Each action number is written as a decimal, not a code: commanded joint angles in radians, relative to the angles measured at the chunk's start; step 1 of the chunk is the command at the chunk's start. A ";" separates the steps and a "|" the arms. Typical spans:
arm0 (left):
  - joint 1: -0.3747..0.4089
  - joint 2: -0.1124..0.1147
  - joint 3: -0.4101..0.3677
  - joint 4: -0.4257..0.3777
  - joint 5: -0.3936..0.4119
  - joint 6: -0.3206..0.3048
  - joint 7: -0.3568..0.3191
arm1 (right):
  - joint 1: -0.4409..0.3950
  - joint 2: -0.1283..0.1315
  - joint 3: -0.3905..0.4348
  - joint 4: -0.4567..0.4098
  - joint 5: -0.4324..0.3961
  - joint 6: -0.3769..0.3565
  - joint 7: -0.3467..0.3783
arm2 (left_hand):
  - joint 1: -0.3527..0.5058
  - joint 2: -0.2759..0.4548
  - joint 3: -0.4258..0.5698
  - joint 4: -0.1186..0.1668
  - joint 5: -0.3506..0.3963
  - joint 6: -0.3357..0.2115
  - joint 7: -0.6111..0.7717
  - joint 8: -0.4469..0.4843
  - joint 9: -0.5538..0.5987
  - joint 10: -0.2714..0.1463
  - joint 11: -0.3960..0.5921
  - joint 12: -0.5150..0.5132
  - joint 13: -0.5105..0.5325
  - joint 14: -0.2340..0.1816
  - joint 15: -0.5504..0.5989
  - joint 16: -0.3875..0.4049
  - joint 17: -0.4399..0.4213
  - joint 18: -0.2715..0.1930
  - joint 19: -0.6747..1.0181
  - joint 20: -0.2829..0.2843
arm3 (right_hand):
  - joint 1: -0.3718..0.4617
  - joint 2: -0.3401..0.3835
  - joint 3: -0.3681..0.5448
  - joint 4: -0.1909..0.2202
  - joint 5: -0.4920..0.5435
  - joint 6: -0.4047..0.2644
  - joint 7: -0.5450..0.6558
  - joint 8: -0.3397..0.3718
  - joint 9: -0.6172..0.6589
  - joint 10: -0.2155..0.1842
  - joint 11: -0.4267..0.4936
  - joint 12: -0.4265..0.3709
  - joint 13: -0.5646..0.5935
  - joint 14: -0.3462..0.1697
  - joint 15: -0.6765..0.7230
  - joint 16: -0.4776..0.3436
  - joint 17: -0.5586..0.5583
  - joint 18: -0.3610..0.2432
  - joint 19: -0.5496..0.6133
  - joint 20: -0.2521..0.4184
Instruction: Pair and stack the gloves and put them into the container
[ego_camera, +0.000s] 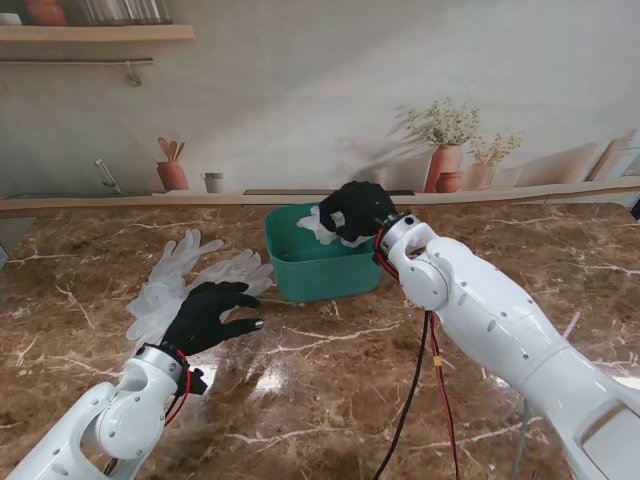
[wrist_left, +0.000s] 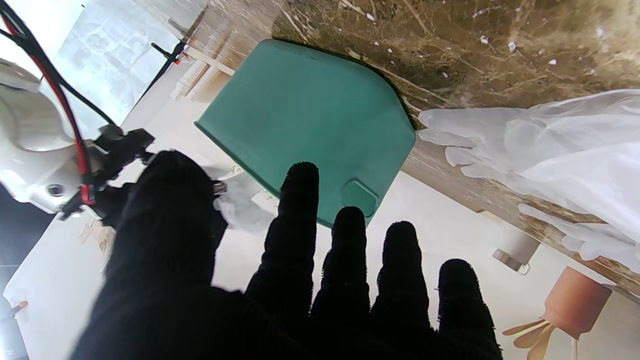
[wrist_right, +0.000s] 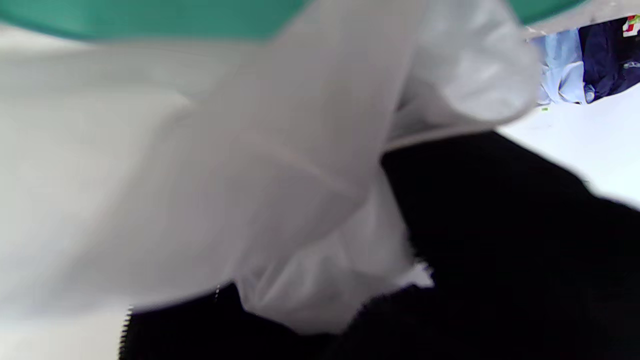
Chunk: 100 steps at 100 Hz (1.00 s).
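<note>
Over the green tub (ego_camera: 318, 262), at about twelve o'clock from the centre of the table (ego_camera: 330, 390), your right hand (ego_camera: 355, 210) hangs with its fingers curled round a bunch of white glove (ego_camera: 318, 224). In the right wrist view that glove (wrist_right: 280, 165) fills nearly the whole picture, draped across the dark palm (wrist_right: 500, 240), with a strip of the tub's green wall (wrist_right: 150, 15) beyond it, so you are holding it clamped and not merely touching it. Judging by the stand view, the glove hangs inside the rim or just over it; whether it touches the tub floor you cannot tell. The grip looks placed to carry the bundle straight down into the tub, so letting go there should drop it in.

Your left hand (ego_camera: 208, 315) sits at about nine o'clock, flat and spread, holding nothing. Its fingers (wrist_left: 300, 210) point toward the tub (wrist_left: 305, 125) in the left wrist view. It hovers well above the near edge of the remaining clear gloves (ego_camera: 190, 275), which lie loosely overlapped on the marble, just beside the tub's left wall. From the wrist camera those gloves (wrist_left: 560, 150) look thin and wrinkled. The flat palm is clear of them, so it does not pin them.

These gloves will likely cling and fold, so plan a wide, gathering grasp for them.
</note>
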 joint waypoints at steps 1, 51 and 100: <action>0.007 0.001 0.002 -0.005 0.002 0.007 0.003 | 0.039 -0.022 -0.005 0.045 0.003 -0.005 0.018 | 0.007 0.046 -0.041 0.020 0.011 -0.026 -0.001 0.011 0.004 -0.023 -0.023 -0.008 -0.008 -0.046 -0.034 -0.012 -0.011 -0.008 -0.033 0.018 | 0.062 0.017 0.024 0.036 0.012 0.004 0.014 -0.010 0.017 -0.044 0.025 0.021 0.024 0.007 0.028 0.025 -0.001 -0.036 0.012 0.021; 0.027 0.000 -0.017 -0.015 0.009 0.020 0.007 | 0.240 -0.119 -0.234 0.379 0.134 -0.041 -0.012 | 0.008 0.046 -0.041 0.020 0.010 -0.027 -0.002 0.011 0.003 -0.022 -0.023 -0.008 -0.009 -0.046 -0.035 -0.013 -0.011 -0.010 -0.042 0.017 | -0.114 0.039 0.056 0.022 -0.194 0.108 -0.179 -0.363 -0.150 -0.020 -0.053 -0.057 -0.114 0.001 -0.190 0.038 -0.190 0.009 -0.152 0.058; 0.019 0.003 -0.014 -0.014 0.010 0.017 -0.005 | 0.159 -0.030 -0.123 0.193 0.105 0.006 0.190 | 0.004 0.047 -0.041 0.020 0.008 -0.032 -0.001 0.013 -0.004 -0.018 -0.027 -0.010 -0.015 -0.045 -0.038 -0.014 -0.014 -0.010 -0.057 0.019 | -0.596 0.181 -0.082 0.130 -0.400 0.131 -0.591 -0.405 -0.436 0.011 -0.266 -0.373 -0.373 0.080 -0.437 -0.143 -0.451 0.067 -0.318 0.127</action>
